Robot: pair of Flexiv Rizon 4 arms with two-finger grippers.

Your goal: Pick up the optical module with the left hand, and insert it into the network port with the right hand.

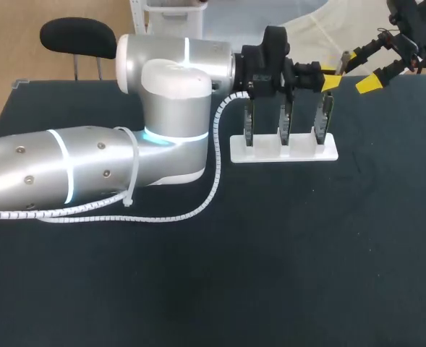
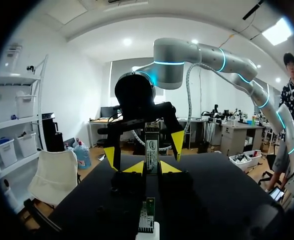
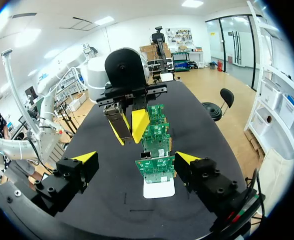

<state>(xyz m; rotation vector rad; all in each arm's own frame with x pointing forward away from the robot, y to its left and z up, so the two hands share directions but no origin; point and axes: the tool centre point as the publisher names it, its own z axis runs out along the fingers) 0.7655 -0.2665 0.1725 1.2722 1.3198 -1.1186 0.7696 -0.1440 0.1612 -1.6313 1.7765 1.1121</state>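
Left arm [image 1: 68,170] foreground, left claw [image 1: 330,78] pinching optical module [image 2: 151,147] over white rack [image 1: 285,153] at 1 o'clock: three boards [image 1: 283,119] slotted upright. Right claw [image 1: 361,70] spread, 2 o'clock.

The table [image 1: 270,275] is matt black, the stand [image 1: 303,153] smooth white plastic, the optical module [image 3: 113,114] dull grey metal.

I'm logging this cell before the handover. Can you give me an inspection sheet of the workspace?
Surface: dark table.
Job's things: optical module held upright; three circuit boards standing in a white stand.
Clutter: nothing seen.
Grippers: left gripper shut on the optical module above the boards; right gripper open, facing it.
Cables: white spiral-wrapped cable hanging from the left arm above the table.
Surroundings: nothing seen reaching over the table.
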